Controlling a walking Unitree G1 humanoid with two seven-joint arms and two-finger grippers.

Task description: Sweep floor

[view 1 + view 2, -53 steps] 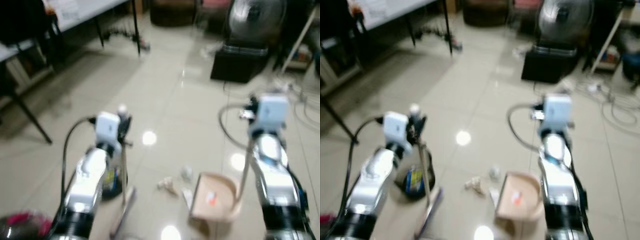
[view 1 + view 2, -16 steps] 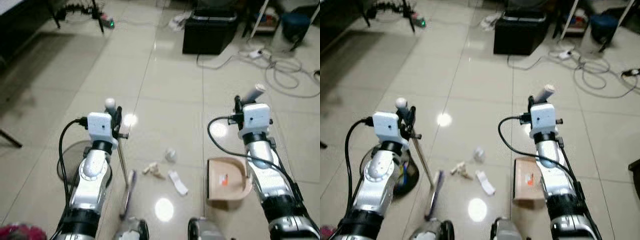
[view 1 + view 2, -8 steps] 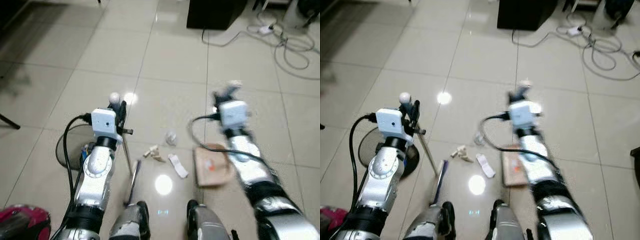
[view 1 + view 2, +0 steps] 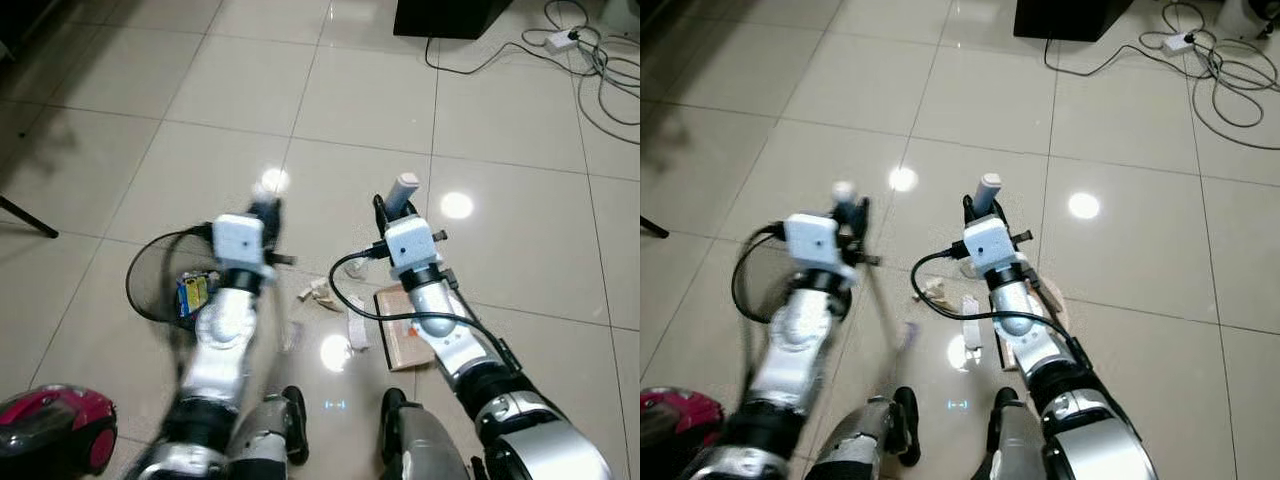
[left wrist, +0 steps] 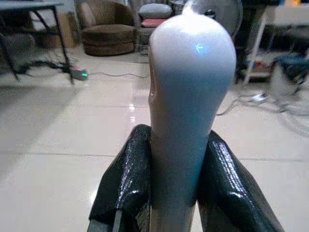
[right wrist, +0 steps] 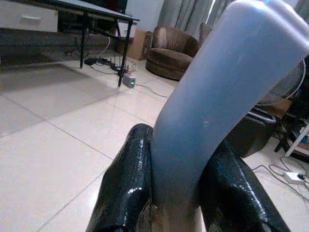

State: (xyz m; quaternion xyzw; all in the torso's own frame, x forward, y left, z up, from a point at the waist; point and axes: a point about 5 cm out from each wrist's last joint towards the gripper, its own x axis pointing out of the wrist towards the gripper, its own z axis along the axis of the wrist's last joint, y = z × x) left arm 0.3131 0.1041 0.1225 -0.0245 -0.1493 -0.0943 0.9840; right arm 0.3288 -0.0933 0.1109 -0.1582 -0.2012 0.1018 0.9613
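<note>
My left gripper (image 5: pixel 178 136) is shut on the white rounded top of the broom handle (image 5: pixel 190 72). In the eye views that gripper (image 4: pixel 852 214) is held over the tiled floor, and the thin broom shaft (image 4: pixel 885 300) slants down to the right, blurred. My right gripper (image 6: pixel 183 137) is shut on the pale grey dustpan handle (image 4: pixel 403 186). The beige dustpan (image 4: pixel 400 342) rests on the floor under my right forearm. Paper scraps (image 4: pixel 320 292) and a white strip (image 4: pixel 357 331) lie between broom and dustpan.
A black mesh bin (image 4: pixel 150 290) lies to my left with a blue packet (image 4: pixel 192 294) inside. A red vacuum cleaner (image 4: pixel 50 430) sits at the lower left. Cables (image 4: pixel 600 45) and a black box (image 4: pixel 450 12) are far ahead on the right. My feet (image 4: pixel 290 425) stand just behind the scraps.
The camera has tilted further down. My left arm has swung right with the broom, toward the scraps. My right arm and the dustpan have shifted left, close to the scraps.
</note>
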